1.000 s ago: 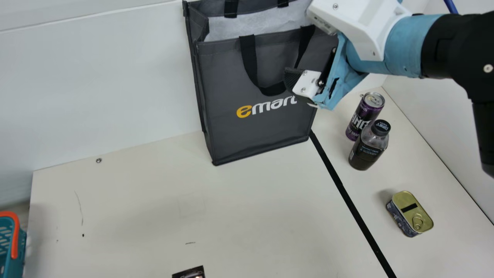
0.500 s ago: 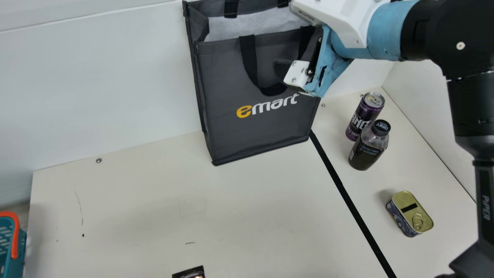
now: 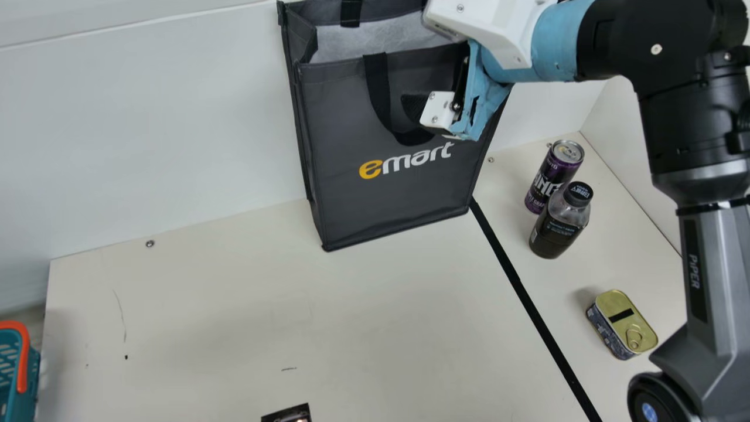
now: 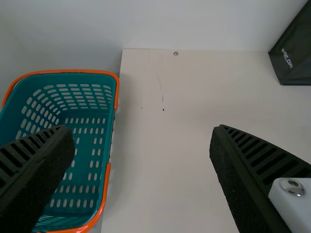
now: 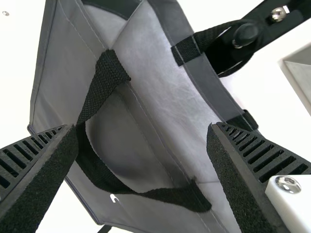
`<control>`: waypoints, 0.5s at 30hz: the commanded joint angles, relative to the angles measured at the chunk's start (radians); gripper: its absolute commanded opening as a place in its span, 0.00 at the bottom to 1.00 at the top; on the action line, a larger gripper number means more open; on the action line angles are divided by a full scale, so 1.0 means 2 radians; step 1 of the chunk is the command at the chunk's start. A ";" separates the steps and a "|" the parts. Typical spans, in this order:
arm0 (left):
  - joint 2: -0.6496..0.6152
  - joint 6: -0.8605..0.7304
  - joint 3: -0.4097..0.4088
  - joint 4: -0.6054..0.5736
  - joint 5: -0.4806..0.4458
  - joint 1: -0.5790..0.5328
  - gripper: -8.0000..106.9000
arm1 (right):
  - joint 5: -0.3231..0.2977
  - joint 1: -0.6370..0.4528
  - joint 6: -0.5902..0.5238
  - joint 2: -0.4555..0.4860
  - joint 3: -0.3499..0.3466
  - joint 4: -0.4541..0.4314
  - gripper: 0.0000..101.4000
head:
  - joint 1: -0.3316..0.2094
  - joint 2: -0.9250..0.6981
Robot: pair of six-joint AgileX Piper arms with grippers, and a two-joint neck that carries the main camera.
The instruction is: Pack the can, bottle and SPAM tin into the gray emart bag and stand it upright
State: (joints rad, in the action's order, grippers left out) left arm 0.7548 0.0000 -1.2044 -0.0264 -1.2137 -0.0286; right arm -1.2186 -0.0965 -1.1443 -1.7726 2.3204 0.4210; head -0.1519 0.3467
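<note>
Bag (image 3: 351, 205) is seen beyond parted right gripper (image 3: 415, 108). Basket (image 3: 24, 407): rim shown by main view, floor by left wrist view, beyond parted left gripper (image 4: 141, 133).

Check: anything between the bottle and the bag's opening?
Yes: the wall of the gray bag itself, plus the open right claw at its upper right in the main view. Lifting the bottle over the rim likely means moving that claw first.

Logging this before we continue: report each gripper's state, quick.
Left gripper: open, holding nothing.
Right gripper: open, holding nothing, fingers apart over the gray bag.
</note>
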 commanded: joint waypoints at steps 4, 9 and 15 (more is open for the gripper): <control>0.000 0.000 0.000 0.000 0.000 0.000 0.85 | -0.001 -0.003 -0.025 -0.015 0.005 0.016 0.94 | -0.011 0.001; 0.000 0.000 0.000 0.000 0.000 0.000 0.85 | -0.001 -0.005 -0.049 -0.030 0.006 0.033 0.94 | -0.011 0.001; 0.000 0.000 0.000 0.000 0.000 0.000 0.85 | -0.001 -0.005 -0.071 -0.047 0.006 0.049 0.94 | -0.011 0.001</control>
State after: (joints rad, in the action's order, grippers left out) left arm 0.7548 0.0000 -1.2044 -0.0264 -1.2137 -0.0286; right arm -1.2186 -0.1072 -1.2802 -1.8629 2.3328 0.5130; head -0.1519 0.3482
